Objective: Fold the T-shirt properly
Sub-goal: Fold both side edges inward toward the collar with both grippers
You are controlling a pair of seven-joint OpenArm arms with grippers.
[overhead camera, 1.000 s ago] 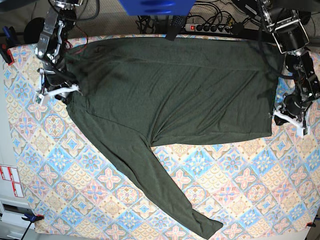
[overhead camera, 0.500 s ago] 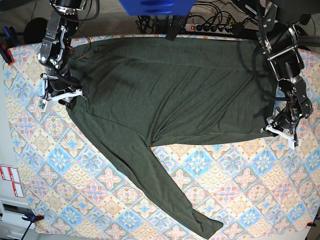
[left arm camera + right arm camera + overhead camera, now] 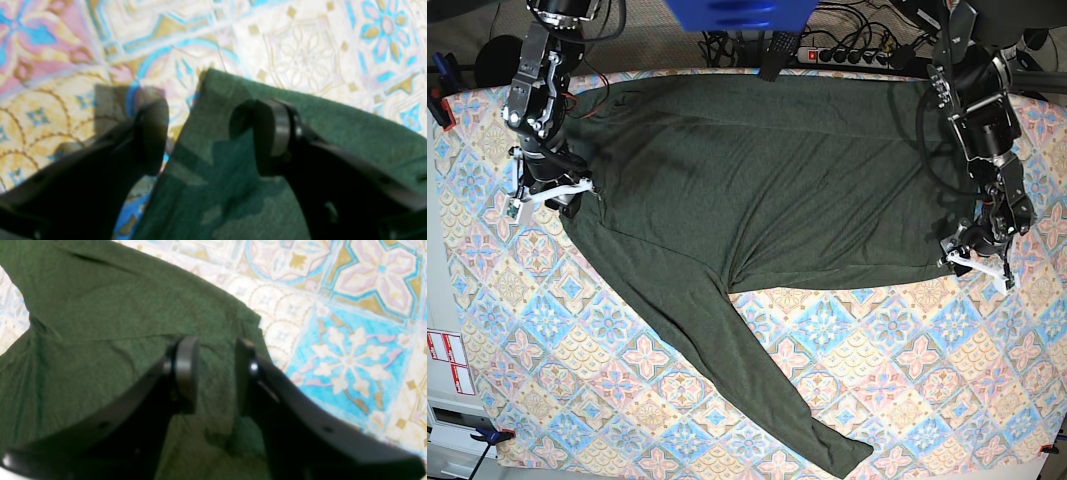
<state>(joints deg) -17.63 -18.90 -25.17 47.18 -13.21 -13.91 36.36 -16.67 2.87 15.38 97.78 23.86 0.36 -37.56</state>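
Across the patterned table cover (image 3: 547, 330) the T-shirt (image 3: 767, 180) lies flat and takes most of the upper half, its body spread wide. One long sleeve runs away toward 5 o'clock, almost to the lower edge.

At 9 o'clock of the garment, the right gripper (image 3: 552, 187) sits over the shoulder corner. In the right wrist view its jaws stand partly apart with nothing between them; the green cloth lies below.

At 3 o'clock, the left gripper (image 3: 975, 262) is at the hem corner. Its jaws are spread wide: one finger (image 3: 270, 133) is over the fabric, the other finger (image 3: 150, 133) over the bare cover, and the edge lies loose between them (nothing is pinched).

What could go wrong, in my judgement: this knit looks thin and soft. If only one side lifts, the body will drag and wrinkle. If the left jaws close too shallow, they may catch only one layer or slip off. The free sleeve may also trail and twist the fold.
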